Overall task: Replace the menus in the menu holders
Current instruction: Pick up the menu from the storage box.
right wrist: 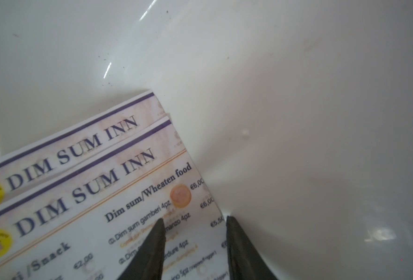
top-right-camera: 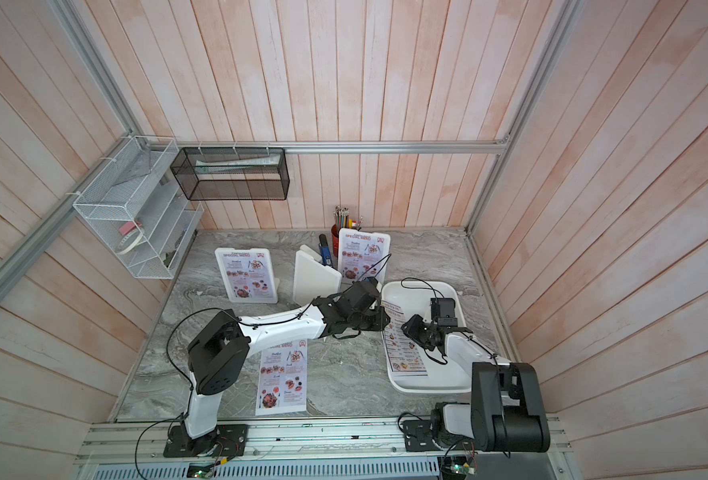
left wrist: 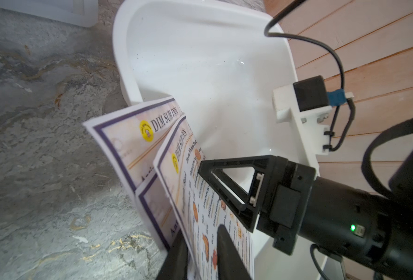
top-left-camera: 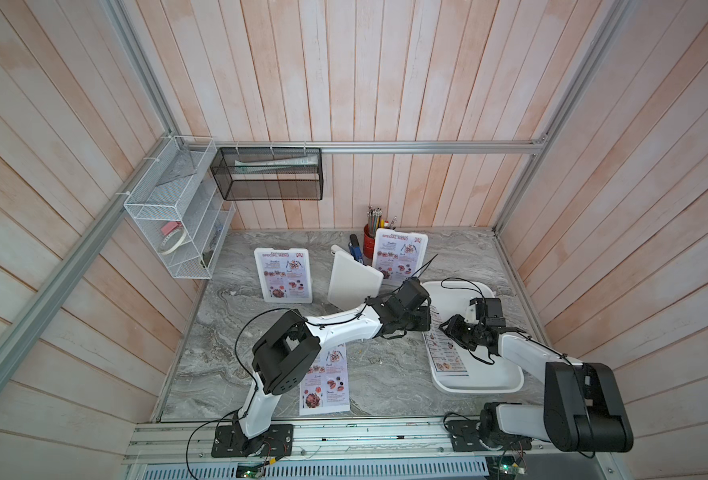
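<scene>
A stack of DIM SUM INN menus lies in a white tray at the right. My left gripper is closing on the top sheet, one finger under its raised edge and one on its face. My right gripper is open, with one fingertip on that sheet and the other on the tray floor. Two menu holders hold SPECIAL MENU sheets. A third holder shows its plain white side. A loose SPECIAL MENU lies flat under the left arm.
A red cup of pencils and a dark blue tool stand at the back behind the holders. A white wire basket and a black mesh basket hang on the walls. Plank walls close in the marble tabletop.
</scene>
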You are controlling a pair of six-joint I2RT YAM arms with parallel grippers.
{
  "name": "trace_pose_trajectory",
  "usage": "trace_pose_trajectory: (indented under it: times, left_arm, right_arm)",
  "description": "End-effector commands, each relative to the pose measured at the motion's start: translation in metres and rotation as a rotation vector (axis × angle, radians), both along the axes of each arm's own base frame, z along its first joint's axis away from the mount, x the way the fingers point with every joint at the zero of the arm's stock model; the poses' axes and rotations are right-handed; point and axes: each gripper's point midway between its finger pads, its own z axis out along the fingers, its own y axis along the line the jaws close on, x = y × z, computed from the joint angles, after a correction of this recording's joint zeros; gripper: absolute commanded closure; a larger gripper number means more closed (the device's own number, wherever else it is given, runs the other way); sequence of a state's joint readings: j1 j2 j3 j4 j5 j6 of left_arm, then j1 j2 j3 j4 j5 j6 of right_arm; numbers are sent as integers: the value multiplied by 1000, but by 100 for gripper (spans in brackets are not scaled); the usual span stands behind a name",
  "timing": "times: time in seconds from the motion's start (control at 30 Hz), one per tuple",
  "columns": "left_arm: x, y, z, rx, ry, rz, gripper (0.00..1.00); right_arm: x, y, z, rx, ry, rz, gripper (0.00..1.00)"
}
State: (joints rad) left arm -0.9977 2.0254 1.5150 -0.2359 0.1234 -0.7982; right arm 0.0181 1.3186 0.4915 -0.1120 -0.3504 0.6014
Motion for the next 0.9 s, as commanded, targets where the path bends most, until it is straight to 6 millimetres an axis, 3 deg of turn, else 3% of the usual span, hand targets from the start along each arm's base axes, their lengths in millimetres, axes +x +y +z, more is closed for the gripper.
trace_pose_trajectory:
  times: [0.0, 0.27, 0.43, 0.6, 0.87]
  left_arm:
    - [7, -5, 1, -9, -10, 2, 81]
    - [7, -4, -3, -3, 0, 3, 96]
    - [6, -8, 5, -27, -8, -16, 100]
    - [2, -13, 26, -80, -33, -51, 100]
    - [0, -13, 66, -128, -106, -91, 100]
  right_arm:
    - [-25, 1, -22, -7, 121, 5, 57]
    - [-25, 0, -21, -14, 120, 3, 56]
    - [-23, -4, -18, -37, 114, 2, 51]
    - [-17, -16, -6, -80, 95, -8, 46]
    - [-3, -37, 37, -127, 3, -44, 43]
